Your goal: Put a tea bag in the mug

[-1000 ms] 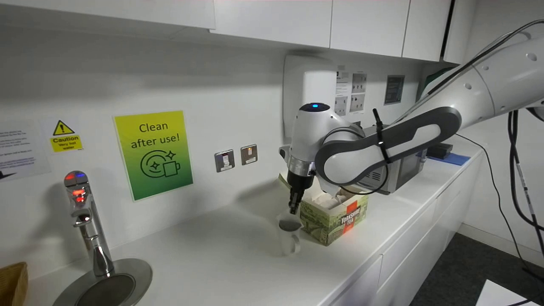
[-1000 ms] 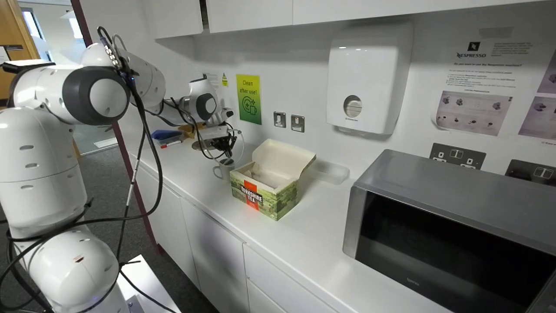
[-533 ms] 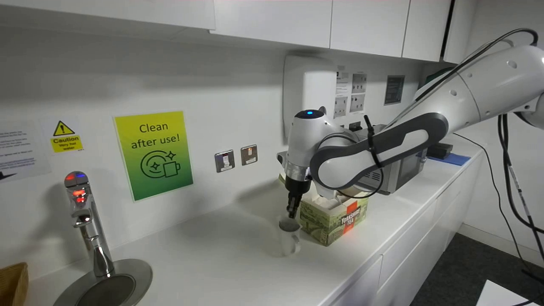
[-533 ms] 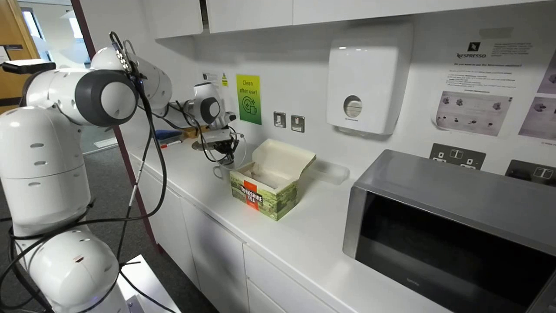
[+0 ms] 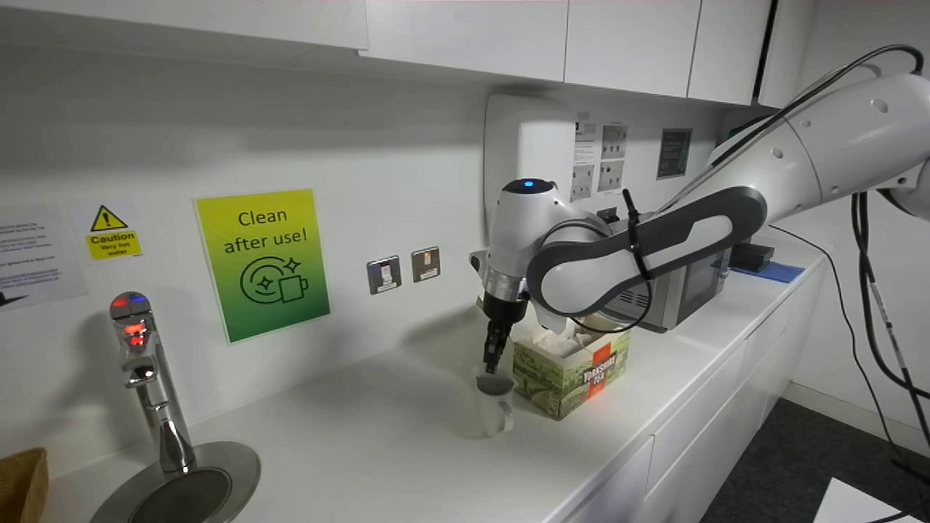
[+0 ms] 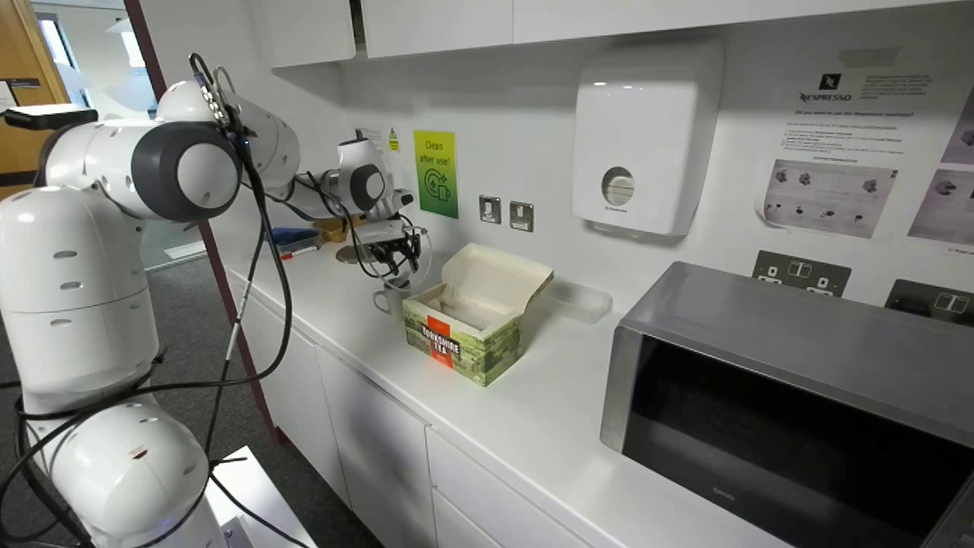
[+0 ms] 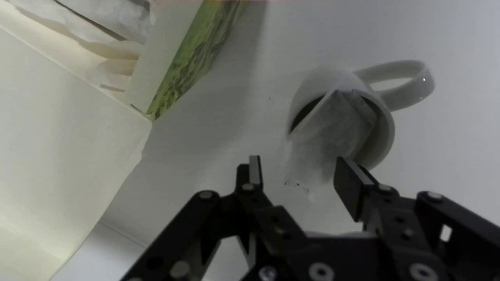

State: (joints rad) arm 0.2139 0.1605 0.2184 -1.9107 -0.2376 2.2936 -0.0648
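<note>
The small white mug (image 5: 495, 415) stands upright on the counter, also visible in an exterior view as the mug (image 6: 390, 302). In the wrist view a pale tea bag (image 7: 338, 125) lies across the mouth of the mug (image 7: 324, 80). Part of the bag sits inside, and its lower part hangs out over the rim. Just above the mug, my gripper (image 7: 297, 166) is open with its two fingers well apart. The bag's lower end shows between them, but nothing is clamped. The gripper (image 5: 491, 367) points down at the rim in an exterior view.
Beside the mug stands the open Yorkshire Tea box (image 6: 466, 323) with its lid raised and pale bags inside. A clear plastic tray (image 6: 578, 301) lies behind it. The microwave (image 6: 761, 426) sits further along, and the tap (image 5: 156, 392) rises at the opposite end.
My gripper has come down slightly towards the mug and its fingers have spread apart, letting go of the tea bag. The wrist has lifted a little since half a second ago.
</note>
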